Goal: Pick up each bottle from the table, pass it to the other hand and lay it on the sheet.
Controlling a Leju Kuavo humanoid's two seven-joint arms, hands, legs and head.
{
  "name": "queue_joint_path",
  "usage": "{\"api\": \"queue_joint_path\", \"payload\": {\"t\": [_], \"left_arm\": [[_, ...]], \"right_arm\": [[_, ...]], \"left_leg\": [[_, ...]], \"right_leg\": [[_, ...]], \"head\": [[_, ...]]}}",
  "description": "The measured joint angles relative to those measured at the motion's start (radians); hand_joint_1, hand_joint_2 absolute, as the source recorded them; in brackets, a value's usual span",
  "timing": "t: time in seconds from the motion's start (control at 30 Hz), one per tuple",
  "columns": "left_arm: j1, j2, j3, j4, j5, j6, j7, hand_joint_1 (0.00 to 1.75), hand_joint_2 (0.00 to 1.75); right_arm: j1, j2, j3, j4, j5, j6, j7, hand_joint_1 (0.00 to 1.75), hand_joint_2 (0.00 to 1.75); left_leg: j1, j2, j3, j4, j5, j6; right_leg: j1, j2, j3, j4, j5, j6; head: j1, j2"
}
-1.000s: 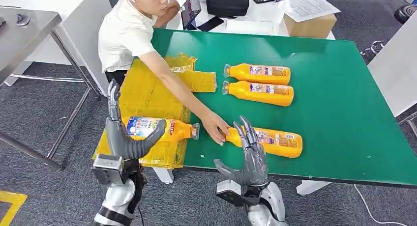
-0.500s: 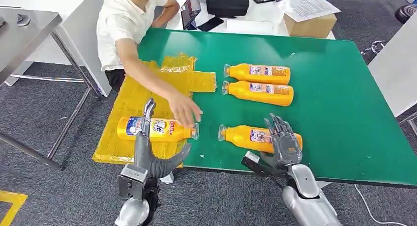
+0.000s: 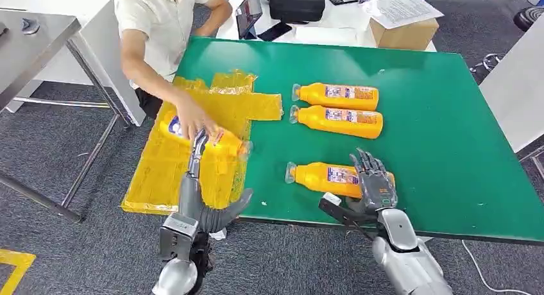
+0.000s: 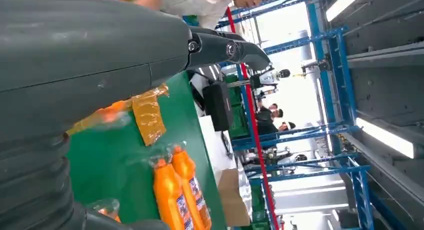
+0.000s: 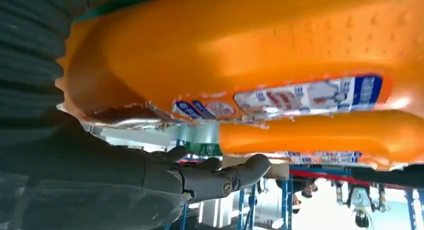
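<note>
Far left, a person's hand [image 3: 192, 123] rests on an orange plastic bottle w/ blue-and-white label [image 3: 205, 134], lying on the crinkled yellow plastic sheet [image 3: 170, 167] that covers the left end of the green table [image 3: 449, 134]. That bottle is already on the sheet, so it looks done.

Next over, robot's left hand [image 3: 202, 195] hovers at the near table edge over the sheet's corner, fingers spread, one pointing up toward the bottle, thumb out to the side. Released, holding nothing.

Centre: nearest orange bottle [image 3: 330, 178] lies on its side on bare green, clear cap toward the sheet, base under the robot's right hand [image 3: 372, 183]. Right hand sits over the base end, fingers fanned across the body. Right wrist view has the bottle [image 5: 260, 55] pressed close vs. the palm w/ thumb [image 5: 220, 177] apart underneath; no closed grip yet, so reads as unclenched.

Behind, two more orange bottles [image 3: 337, 109] lie side by side, touching, caps facing left.

Step in hand, my read: grasp nearest bottle w/ right hand. To do it well: wrap fingers over the top, bring thumb under the near side, clamp round the mid-body not the tapered neck. Smooth round plastic may roll away, so close before lifting. Keep the neck end free so left hand can take it.
</note>
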State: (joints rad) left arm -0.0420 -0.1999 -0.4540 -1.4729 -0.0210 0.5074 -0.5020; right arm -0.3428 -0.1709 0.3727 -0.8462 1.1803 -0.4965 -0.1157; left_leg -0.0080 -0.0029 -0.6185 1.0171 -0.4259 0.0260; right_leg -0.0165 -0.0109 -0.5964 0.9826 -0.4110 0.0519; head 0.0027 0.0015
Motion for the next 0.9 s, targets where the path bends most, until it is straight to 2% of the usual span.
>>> {"api": "queue_joint_path", "payload": {"t": [0.13, 0.17, 0.27, 0.33, 0.37, 0.43, 0.5, 0.9], "left_arm": [[-0.003, 0.000, 0.000, 0.000, -0.001, -0.008, 0.021, 0.00, 1.75], [-0.004, 0.000, 0.000, 0.000, -0.003, -0.010, 0.029, 0.00, 1.75], [-0.004, 0.000, 0.000, 0.000, -0.011, -0.021, 0.048, 0.00, 1.75], [-0.004, -0.002, 0.000, 0.000, -0.012, -0.024, 0.051, 0.00, 1.75], [-0.004, -0.002, 0.000, 0.000, -0.012, -0.024, 0.051, 0.00, 1.75], [-0.004, -0.002, 0.000, 0.000, -0.012, -0.024, 0.052, 0.00, 1.75], [-0.004, -0.002, 0.000, 0.000, -0.013, -0.024, 0.052, 0.00, 1.75], [-0.005, -0.004, -0.002, 0.000, -0.026, -0.040, 0.067, 0.00, 1.75]], "right_arm": [[-0.041, -0.004, 0.000, 0.044, -0.039, 0.129, 0.049, 0.00, 1.75], [-0.053, -0.005, 0.000, 0.056, -0.046, 0.163, 0.069, 0.19, 1.75], [-0.083, -0.009, 0.001, 0.089, -0.051, 0.238, 0.129, 0.19, 1.75], [-0.089, -0.017, 0.000, 0.104, -0.052, 0.245, 0.142, 0.19, 1.75], [-0.091, -0.019, 0.000, 0.110, -0.052, 0.247, 0.144, 1.45, 1.75], [-0.093, -0.023, 0.000, 0.118, -0.052, 0.247, 0.145, 1.75, 1.75], [-0.092, -0.026, 0.002, 0.124, -0.048, 0.250, 0.146, 1.75, 1.75], [-0.106, -0.040, 0.001, 0.142, -0.075, 0.307, 0.135, 1.75, 1.75]], "left_leg": [[0.000, 0.003, 0.005, 0.000, -0.001, 0.000], [0.000, 0.004, 0.007, 0.000, -0.001, 0.000], [0.000, 0.004, 0.015, 0.000, -0.004, 0.002], [0.000, 0.001, 0.019, -0.001, -0.007, 0.002], [0.000, 0.001, 0.019, -0.001, -0.007, 0.002], [0.000, 0.002, 0.020, -0.001, -0.005, 0.004], [0.000, 0.003, 0.020, -0.001, -0.004, 0.005], [0.000, 0.001, 0.024, -0.001, -0.005, 0.006]], "right_leg": [[0.000, 0.002, 0.003, 0.000, 0.000, 0.000], [0.000, 0.002, 0.004, 0.000, 0.000, 0.000], [0.000, 0.003, 0.001, -0.002, -0.004, 0.000], [0.000, 0.001, 0.007, -0.003, -0.008, -0.001], [0.000, 0.002, 0.007, -0.003, -0.008, -0.001], [0.000, 0.002, 0.008, -0.003, -0.005, -0.002], [0.000, 0.002, 0.008, -0.004, -0.002, 0.002], [0.000, 0.002, 0.016, -0.007, -0.004, 0.003]], "head": [[0.000, 0.000], [0.000, 0.000], [0.000, 0.000], [0.001, 0.000], [0.000, 0.000], [0.000, 0.000], [0.000, 0.000], [0.000, 0.000]]}}
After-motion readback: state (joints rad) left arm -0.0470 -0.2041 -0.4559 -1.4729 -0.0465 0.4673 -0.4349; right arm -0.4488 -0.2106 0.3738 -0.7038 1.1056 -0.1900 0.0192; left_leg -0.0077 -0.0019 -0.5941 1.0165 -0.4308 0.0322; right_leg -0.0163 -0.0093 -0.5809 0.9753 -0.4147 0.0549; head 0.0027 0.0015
